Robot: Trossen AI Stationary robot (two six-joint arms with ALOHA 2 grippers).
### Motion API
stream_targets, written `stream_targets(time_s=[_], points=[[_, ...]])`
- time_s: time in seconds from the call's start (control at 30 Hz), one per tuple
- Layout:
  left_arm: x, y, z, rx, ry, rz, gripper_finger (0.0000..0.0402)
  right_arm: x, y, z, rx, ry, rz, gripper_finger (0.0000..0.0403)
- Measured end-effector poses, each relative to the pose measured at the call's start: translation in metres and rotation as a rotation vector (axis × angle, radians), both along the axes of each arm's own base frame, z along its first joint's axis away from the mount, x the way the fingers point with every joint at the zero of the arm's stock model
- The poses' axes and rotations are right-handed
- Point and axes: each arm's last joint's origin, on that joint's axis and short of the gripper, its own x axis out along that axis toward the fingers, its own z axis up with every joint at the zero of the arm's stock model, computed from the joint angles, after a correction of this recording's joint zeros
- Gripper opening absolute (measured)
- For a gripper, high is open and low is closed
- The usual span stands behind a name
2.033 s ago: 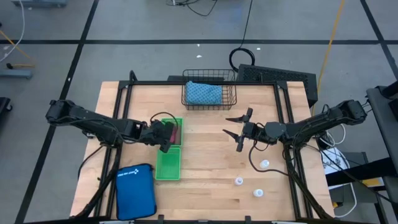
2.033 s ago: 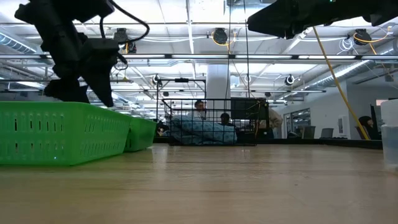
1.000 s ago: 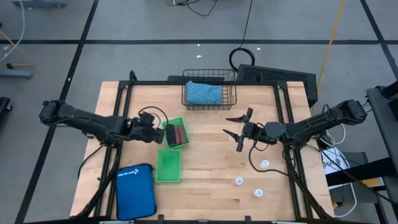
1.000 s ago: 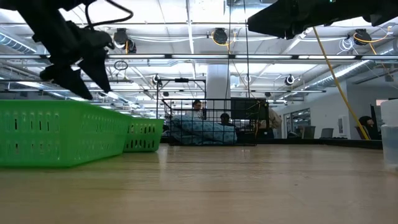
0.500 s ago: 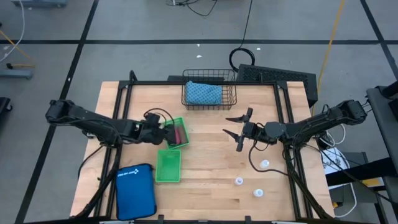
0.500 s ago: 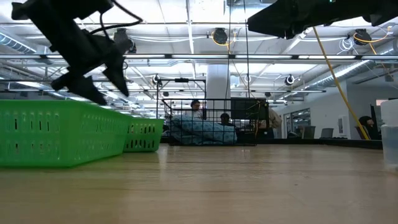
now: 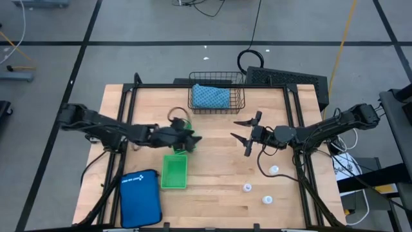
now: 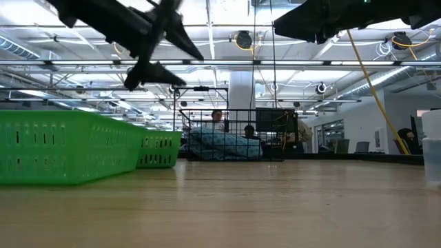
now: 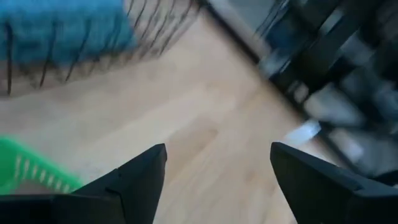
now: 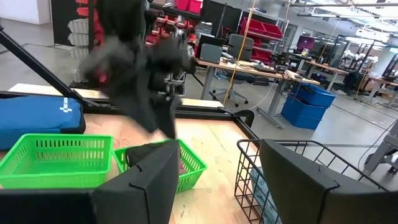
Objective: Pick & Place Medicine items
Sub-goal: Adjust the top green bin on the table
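Note:
My left gripper (image 7: 192,138) hovers open over the far green basket (image 7: 187,126), fingers slanting down toward the table's right; the left wrist view (image 9: 217,149) shows nothing between them. In the right wrist view that basket (image 10: 186,163) holds a dark piece (image 10: 149,153) and a pink piece (image 10: 181,165). Three small white bottles (image 7: 273,169), (image 7: 246,187), (image 7: 266,200) stand on the table near the right. My right gripper (image 7: 234,129) waits open and level above the table's middle right, holding nothing (image 10: 217,152).
A second green basket (image 7: 174,171) stands just nearer than the first. The blue zip pouch (image 7: 140,198) lies at the near left corner. A black wire basket (image 7: 217,96) with a blue cloth sits at the far edge. Bare wood lies between the two grippers.
My left gripper has swung toward the table's right, from beside the far green basket to above it, and has tipped up from pointing steeply down to a shallow slant. The far green basket has shifted and turned; the bottles have stayed where they were.

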Motion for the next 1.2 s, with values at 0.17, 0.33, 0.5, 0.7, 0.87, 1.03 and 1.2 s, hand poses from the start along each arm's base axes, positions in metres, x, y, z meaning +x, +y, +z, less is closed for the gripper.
stream_targets(time_s=[0.17,0.33,0.5,0.7,0.87,1.03,1.2], points=[[0.039,-0.002,-0.009,-0.009,0.201,-0.081,0.0274,0.000,0.000,0.001,0.003,-0.014,0.000,0.0210],[0.071,-0.003,-0.014,0.034,0.358,-0.170,0.0262,0.000,0.000,0.001,0.003,-0.015,0.000,0.0210],[0.085,-0.005,-0.023,0.000,0.486,-0.207,0.0255,0.000,0.000,0.001,0.003,-0.012,0.000,0.0210],[0.084,-0.004,-0.034,-0.034,0.574,-0.177,0.0255,0.000,0.000,0.001,0.003,-0.014,0.000,0.0210],[0.080,-0.004,-0.036,-0.064,0.612,-0.139,0.0255,0.000,0.000,0.001,0.003,-0.014,0.000,0.0210],[0.075,-0.004,-0.038,-0.107,0.657,-0.119,0.0255,0.000,0.000,0.001,0.003,-0.014,0.000,0.0210],[0.072,-0.005,-0.040,-0.135,0.691,-0.140,0.0255,0.000,0.000,0.001,0.003,-0.014,0.000,0.0210]])
